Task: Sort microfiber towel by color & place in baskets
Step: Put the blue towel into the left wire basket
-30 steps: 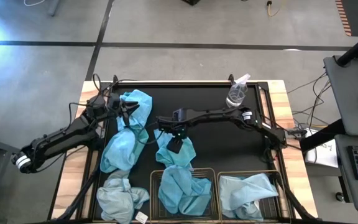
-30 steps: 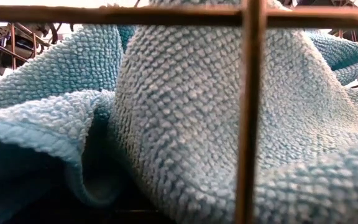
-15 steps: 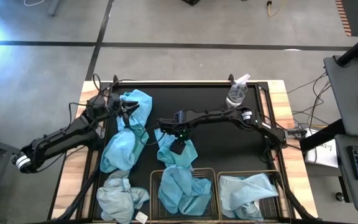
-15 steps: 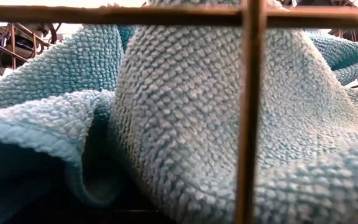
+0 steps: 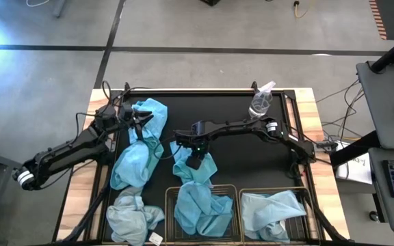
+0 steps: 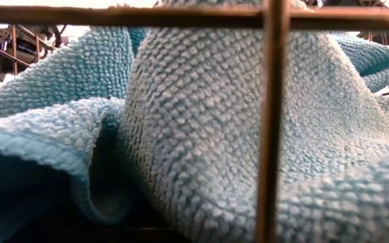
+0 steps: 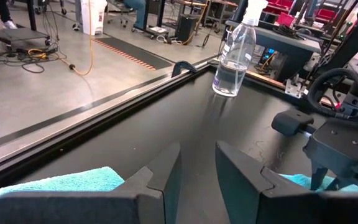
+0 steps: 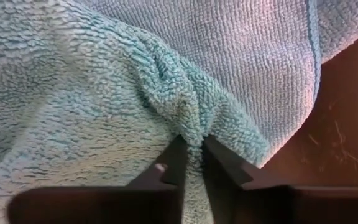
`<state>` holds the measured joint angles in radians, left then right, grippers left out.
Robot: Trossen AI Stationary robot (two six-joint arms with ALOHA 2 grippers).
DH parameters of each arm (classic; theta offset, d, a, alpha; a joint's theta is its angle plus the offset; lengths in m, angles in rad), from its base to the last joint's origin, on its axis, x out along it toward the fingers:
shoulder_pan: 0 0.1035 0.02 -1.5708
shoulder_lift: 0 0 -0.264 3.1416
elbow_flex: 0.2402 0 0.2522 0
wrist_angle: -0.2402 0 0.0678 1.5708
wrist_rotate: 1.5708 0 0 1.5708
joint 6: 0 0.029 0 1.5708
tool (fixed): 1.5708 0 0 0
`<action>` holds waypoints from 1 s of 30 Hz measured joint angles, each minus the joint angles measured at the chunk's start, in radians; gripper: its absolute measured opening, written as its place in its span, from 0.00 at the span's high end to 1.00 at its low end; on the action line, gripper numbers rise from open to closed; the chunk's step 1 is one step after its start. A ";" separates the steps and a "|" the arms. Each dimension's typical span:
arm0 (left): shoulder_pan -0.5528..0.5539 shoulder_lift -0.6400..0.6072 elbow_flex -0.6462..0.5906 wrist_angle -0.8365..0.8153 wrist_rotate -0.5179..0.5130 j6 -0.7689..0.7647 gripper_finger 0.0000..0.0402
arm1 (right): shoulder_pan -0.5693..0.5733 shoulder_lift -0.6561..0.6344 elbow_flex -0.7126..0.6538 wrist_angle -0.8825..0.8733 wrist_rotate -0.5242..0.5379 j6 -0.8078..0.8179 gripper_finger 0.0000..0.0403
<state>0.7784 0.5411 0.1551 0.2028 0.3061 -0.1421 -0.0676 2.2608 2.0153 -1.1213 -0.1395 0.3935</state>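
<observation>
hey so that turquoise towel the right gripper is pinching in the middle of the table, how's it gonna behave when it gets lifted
Probably floppy: the turquoise towel bunches into a soft ridge between the right gripper fingers. It will likely hang and drape rather than hold shape. Its looped pile looks grippy, so slipping seems unlikely, though it may drag across the left basket rim it lies against.

Low view filled by turquoise towel (image 6: 194, 135) behind basket wire (image 6: 270, 121), table hidden, grey towel (image 5: 134, 219) cut off by high view's bottom edge
</observation>
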 joint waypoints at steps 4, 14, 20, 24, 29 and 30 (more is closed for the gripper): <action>0.000 0.000 0.000 0.000 0.000 0.000 0.79 | -0.003 -0.001 0.008 0.000 0.000 0.008 0.97; 0.000 0.001 0.000 0.000 0.000 -0.001 0.79 | 0.002 -0.028 0.148 -0.009 -0.027 0.009 0.97; 0.000 0.000 0.000 -0.001 -0.003 -0.040 0.79 | 0.040 -0.094 0.269 -0.026 -0.027 -0.010 0.97; 0.000 0.001 0.000 -0.001 -0.011 -0.060 0.79 | 0.077 -0.135 0.342 -0.020 -0.025 -0.012 0.97; 0.000 0.002 0.000 0.000 -0.076 -0.095 0.79 | 0.134 -0.220 0.336 0.023 -0.023 -0.011 0.97; 0.000 0.003 0.000 -0.002 -0.093 -0.103 0.79 | 0.146 -0.234 0.337 0.028 -0.018 -0.011 0.97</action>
<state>0.7788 0.5438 0.1551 0.2012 0.2128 -0.2452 0.0784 2.0268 2.3518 -1.0929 -0.1571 0.3820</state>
